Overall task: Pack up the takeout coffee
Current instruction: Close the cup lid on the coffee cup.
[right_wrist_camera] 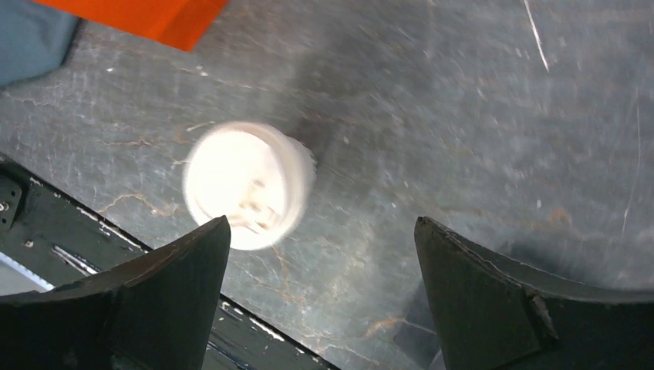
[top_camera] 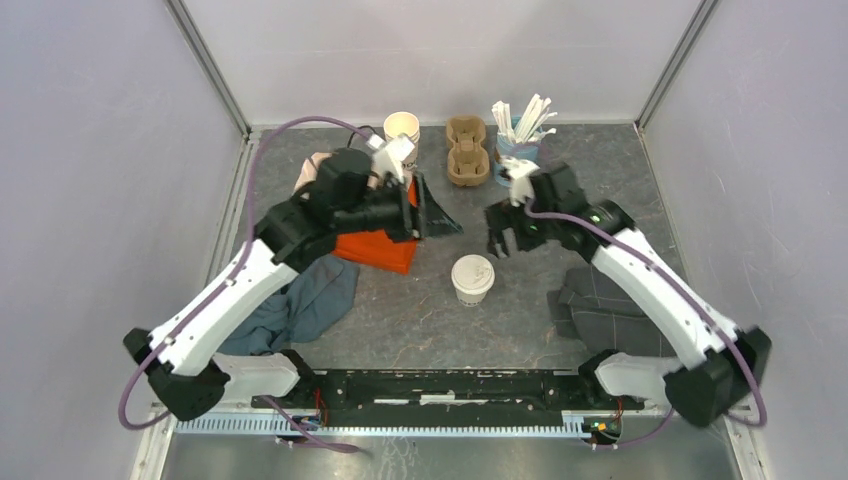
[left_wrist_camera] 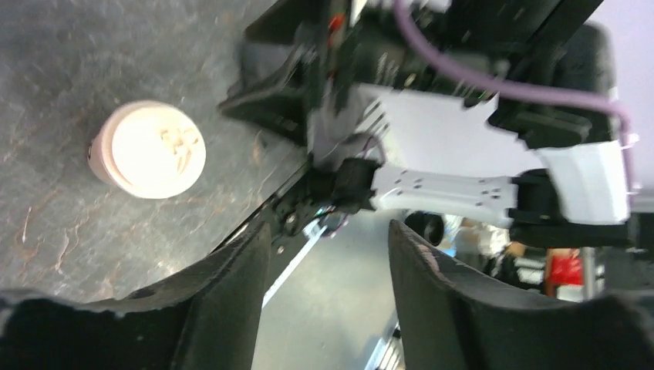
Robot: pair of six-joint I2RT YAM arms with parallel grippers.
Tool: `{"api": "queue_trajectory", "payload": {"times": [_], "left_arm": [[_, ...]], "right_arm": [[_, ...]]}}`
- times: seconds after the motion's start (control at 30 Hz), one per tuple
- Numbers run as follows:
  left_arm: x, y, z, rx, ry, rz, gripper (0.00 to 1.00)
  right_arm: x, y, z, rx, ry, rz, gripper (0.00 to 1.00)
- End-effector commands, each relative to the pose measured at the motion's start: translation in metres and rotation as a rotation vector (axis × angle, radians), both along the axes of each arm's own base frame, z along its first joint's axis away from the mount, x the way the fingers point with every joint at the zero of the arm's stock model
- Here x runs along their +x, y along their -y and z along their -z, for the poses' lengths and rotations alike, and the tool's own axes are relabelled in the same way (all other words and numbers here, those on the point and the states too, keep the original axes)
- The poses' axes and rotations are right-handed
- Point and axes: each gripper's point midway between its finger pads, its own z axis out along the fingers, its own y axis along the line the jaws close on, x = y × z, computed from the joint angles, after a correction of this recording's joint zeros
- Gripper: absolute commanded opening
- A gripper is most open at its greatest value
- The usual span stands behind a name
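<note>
One takeout coffee (top_camera: 472, 278), a small cream cup under a white sip lid, stands upright in the middle of the table. My left gripper (top_camera: 440, 215) hovers up and to the left of it, open and empty. In the left wrist view the cup (left_wrist_camera: 148, 149) lies off to the left of the gripper (left_wrist_camera: 328, 227), whose jaws point at the table's near edge. My right gripper (top_camera: 497, 235) hangs just above and to the right of the cup, open wide. In the right wrist view the lid (right_wrist_camera: 247, 183) sits by the left fingertip, outside the gripper (right_wrist_camera: 320, 223).
A brown cardboard cup carrier (top_camera: 467, 150) lies at the back. A stack of lidless cups (top_camera: 402, 128) stands to its left and a blue cup of stirrers (top_camera: 518, 135) to its right. An orange paper bag (top_camera: 378, 247), a blue-grey cloth (top_camera: 300, 305) and a dark cloth (top_camera: 600, 305) lie on the table.
</note>
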Motion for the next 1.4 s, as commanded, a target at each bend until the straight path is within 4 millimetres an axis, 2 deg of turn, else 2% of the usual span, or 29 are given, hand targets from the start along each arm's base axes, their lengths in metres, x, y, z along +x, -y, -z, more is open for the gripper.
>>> {"api": "queue_trajectory", "payload": {"times": [0.0, 0.1, 0.13, 0.23, 0.37, 0.43, 0.47, 0.63, 0.8, 0.93, 1.1, 1.27, 1.37], "left_arm": [[-0.002, 0.019, 0.034, 0.194, 0.058, 0.011, 0.62], [-0.013, 0.034, 0.061, 0.274, 0.027, 0.062, 0.56], [-0.015, 0.036, 0.072, 0.309, 0.018, 0.072, 0.56], [-0.015, 0.035, 0.106, 0.410, -0.022, 0.073, 0.56], [-0.011, 0.033, 0.137, 0.496, -0.065, 0.062, 0.50], [-0.009, 0.035, 0.148, 0.518, -0.082, 0.066, 0.47], [-0.008, 0.036, 0.153, 0.529, -0.088, 0.065, 0.47], [-0.001, 0.042, 0.169, 0.556, -0.110, 0.063, 0.48], [0.005, 0.046, 0.190, 0.600, -0.131, 0.069, 0.49], [0.009, 0.043, 0.202, 0.634, -0.128, 0.054, 0.49], [0.010, 0.035, 0.220, 0.680, -0.126, 0.041, 0.48], [0.014, 0.033, 0.225, 0.693, -0.113, 0.032, 0.43], [0.015, 0.036, 0.225, 0.692, -0.108, 0.040, 0.41]], "right_arm": [[-0.020, 0.019, 0.030, 0.224, -0.085, -0.035, 0.92], [-0.023, 0.019, 0.042, 0.428, -0.121, -0.022, 0.85], [-0.022, 0.020, 0.042, 0.486, -0.126, 0.005, 0.84], [-0.024, 0.007, 0.038, 0.651, -0.143, -0.026, 0.83], [-0.024, 0.001, 0.042, 0.710, -0.169, -0.035, 0.81], [-0.026, -0.001, 0.044, 0.715, -0.189, -0.052, 0.74], [-0.027, -0.002, 0.044, 0.720, -0.196, -0.059, 0.71], [-0.027, -0.002, 0.046, 0.708, -0.202, -0.069, 0.71], [-0.028, -0.002, 0.057, 0.692, -0.239, -0.082, 0.70], [-0.029, -0.002, 0.062, 0.682, -0.247, -0.096, 0.69], [-0.026, -0.004, 0.058, 0.689, -0.245, -0.111, 0.66], [-0.025, -0.005, 0.061, 0.693, -0.260, -0.116, 0.66], [-0.023, -0.006, 0.062, 0.699, -0.269, -0.119, 0.62]]}}
